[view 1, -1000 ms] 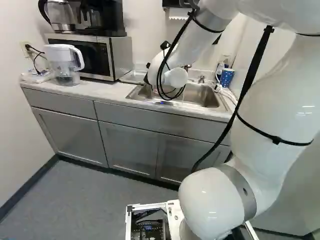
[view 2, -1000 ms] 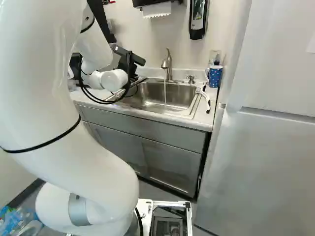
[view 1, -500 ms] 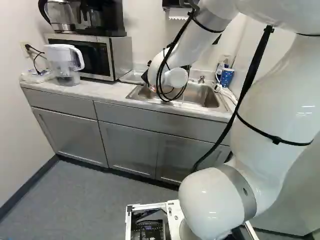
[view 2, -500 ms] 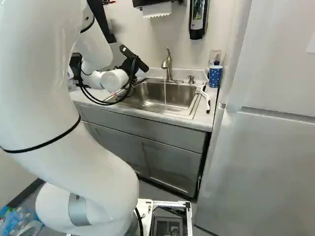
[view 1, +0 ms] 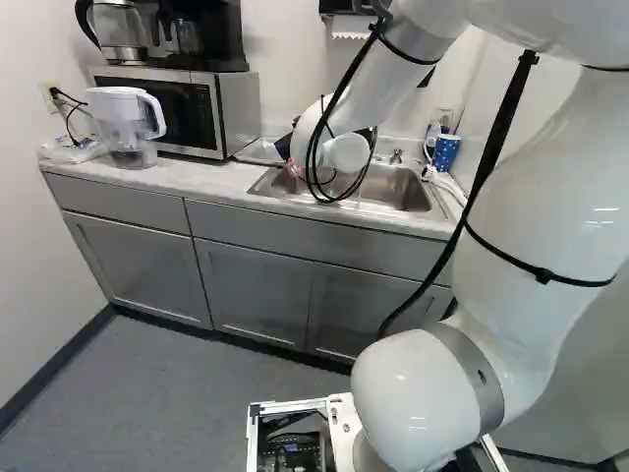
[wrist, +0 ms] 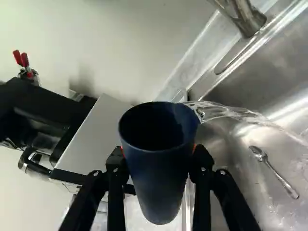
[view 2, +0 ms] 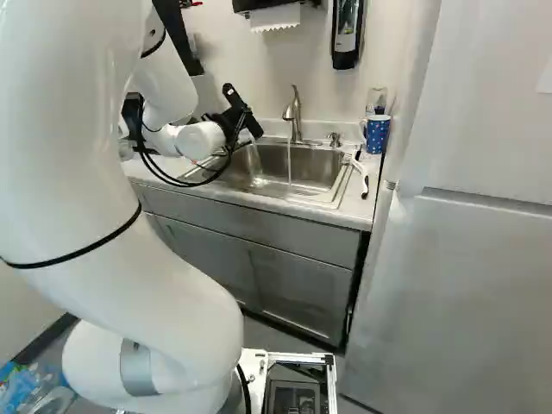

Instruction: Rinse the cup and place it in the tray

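Observation:
In the right base view my gripper (view 2: 235, 117) shows as a black, tilted shape over the left part of the sink (view 2: 326, 183), its fingertips hidden. The wrist view has the gripper (wrist: 159, 150) shut on a dark blue cup (wrist: 160, 180), one finger against either side. The cup's dark opening is visible, and water (wrist: 231, 111) pours from its rim into the sink. The faucet (view 2: 293, 110) runs a thin stream (view 2: 289, 164) into the basin, to the right of the gripper in the right base view.
A spoon (wrist: 273, 171) lies in the sink. A blue dotted cup (view 2: 377, 134) and a black-and-white utensil (view 2: 357, 172) are on the counter at the sink's right. A microwave (view 1: 226, 113) and a pitcher (view 1: 125, 128) stand left of the sink. A refrigerator (view 2: 466, 285) rises at the right.
The gripper has rolled further over with the cup held in it, and a second stream of water now falls into the sink beside it. The base has not moved.

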